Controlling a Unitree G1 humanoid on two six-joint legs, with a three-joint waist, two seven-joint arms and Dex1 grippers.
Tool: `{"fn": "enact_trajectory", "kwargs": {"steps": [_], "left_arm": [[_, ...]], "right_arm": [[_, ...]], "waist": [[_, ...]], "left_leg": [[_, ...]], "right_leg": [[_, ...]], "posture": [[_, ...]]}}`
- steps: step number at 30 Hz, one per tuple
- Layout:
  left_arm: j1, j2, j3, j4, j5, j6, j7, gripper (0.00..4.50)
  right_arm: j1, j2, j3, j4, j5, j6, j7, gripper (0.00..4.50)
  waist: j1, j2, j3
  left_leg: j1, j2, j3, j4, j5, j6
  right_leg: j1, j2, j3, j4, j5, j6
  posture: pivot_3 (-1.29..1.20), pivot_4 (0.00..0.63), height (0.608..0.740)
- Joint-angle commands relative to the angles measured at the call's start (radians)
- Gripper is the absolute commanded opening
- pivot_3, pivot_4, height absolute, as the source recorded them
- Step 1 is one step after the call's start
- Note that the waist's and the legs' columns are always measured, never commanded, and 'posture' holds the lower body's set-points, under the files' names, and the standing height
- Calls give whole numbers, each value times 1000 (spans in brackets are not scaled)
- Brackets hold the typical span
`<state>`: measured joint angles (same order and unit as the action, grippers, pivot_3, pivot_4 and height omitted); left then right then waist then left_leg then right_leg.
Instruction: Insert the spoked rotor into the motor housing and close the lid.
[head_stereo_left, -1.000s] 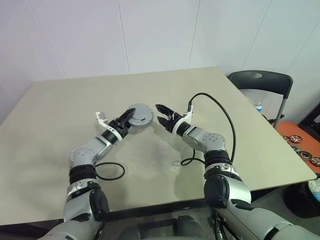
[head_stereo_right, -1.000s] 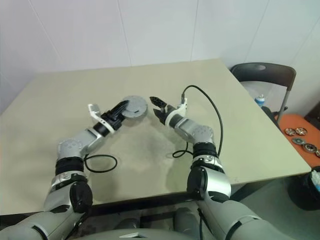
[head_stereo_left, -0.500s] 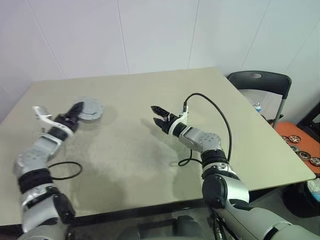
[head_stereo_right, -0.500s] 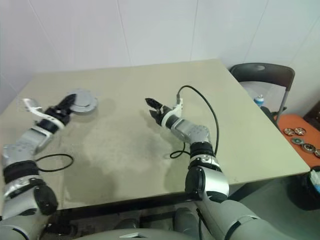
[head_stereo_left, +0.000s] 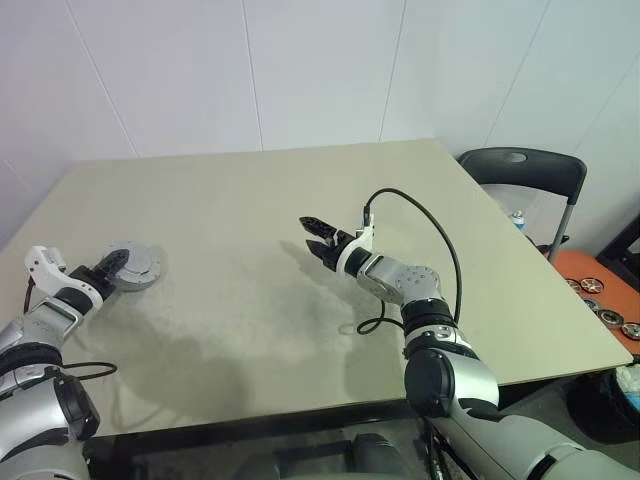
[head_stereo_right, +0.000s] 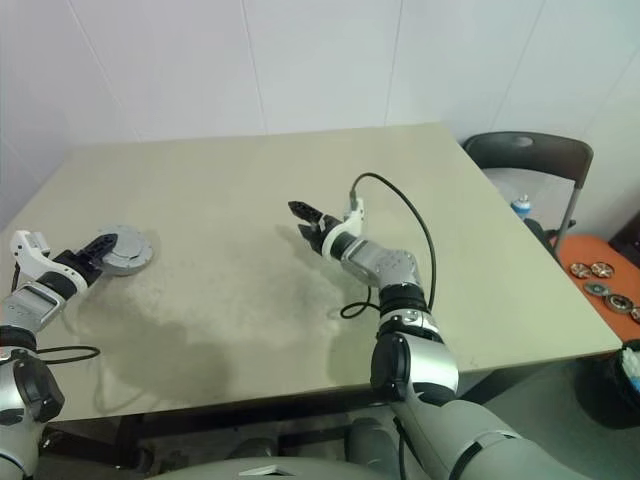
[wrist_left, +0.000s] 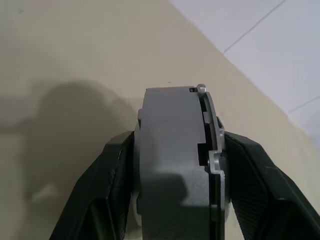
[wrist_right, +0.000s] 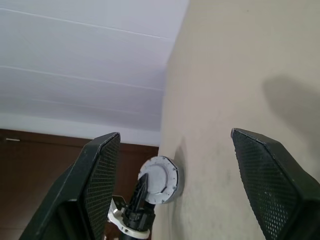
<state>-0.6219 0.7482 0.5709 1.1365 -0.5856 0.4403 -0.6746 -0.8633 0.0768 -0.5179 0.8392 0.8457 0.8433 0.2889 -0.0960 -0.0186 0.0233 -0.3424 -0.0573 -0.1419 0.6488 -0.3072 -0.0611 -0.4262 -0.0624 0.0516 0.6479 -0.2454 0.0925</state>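
Beige table (head_stereo_left: 300, 200), white panelled wall (head_stereo_left: 300, 70), dark folding chair (head_stereo_left: 525, 170)

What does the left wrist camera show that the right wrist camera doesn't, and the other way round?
Left wrist view alone: the grey disc edge-on, clamped between the left gripper's two black fingers, with a seam down its edge.

Right wrist view alone: the right gripper's own fingers spread wide with nothing between them, plus a white wall.

Both: the beige table and that same disc, which in the right wrist view is a small round face at the table's far side.
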Motion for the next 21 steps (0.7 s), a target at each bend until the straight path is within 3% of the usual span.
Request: {"fn": "enact_trajectory", "kwargs": {"steps": [1,7,12,21], "left_arm": [[-23,8,-9,27,33,-50,-20,2359],[-1,41,-19,62,80,-98,-20,2359],[30,82,-20,77,109,-109,-47,3938],[107,204,18,94,121,-122,-82,3938]], "right_arm": [[-6,0,9,-37,-1,2,1,3697],[2,-1,8,-36,-14,-3,-6,3697],[3,8,18,-30,-26,-1,3,3738],[20,21,46,-37,-49,13,22,3738]], "waist": [[0,0,0],[-3,0,-1],[-25,-1,-1],[-30,-1,-1]], "left_leg": [[1,0,0,0,0,0],[4,0,0,0,0,0],[4,1,1,-2,0,0],[3,2,1,-2,0,0]], "right_leg": [[1,0,0,0,0,0],[3,0,0,1,0,0],[2,0,1,2,0,0],[0,0,1,2,0,0]], "posture": [[0,0,740],[0,0,740],[0,0,740],[0,0,740]]}}
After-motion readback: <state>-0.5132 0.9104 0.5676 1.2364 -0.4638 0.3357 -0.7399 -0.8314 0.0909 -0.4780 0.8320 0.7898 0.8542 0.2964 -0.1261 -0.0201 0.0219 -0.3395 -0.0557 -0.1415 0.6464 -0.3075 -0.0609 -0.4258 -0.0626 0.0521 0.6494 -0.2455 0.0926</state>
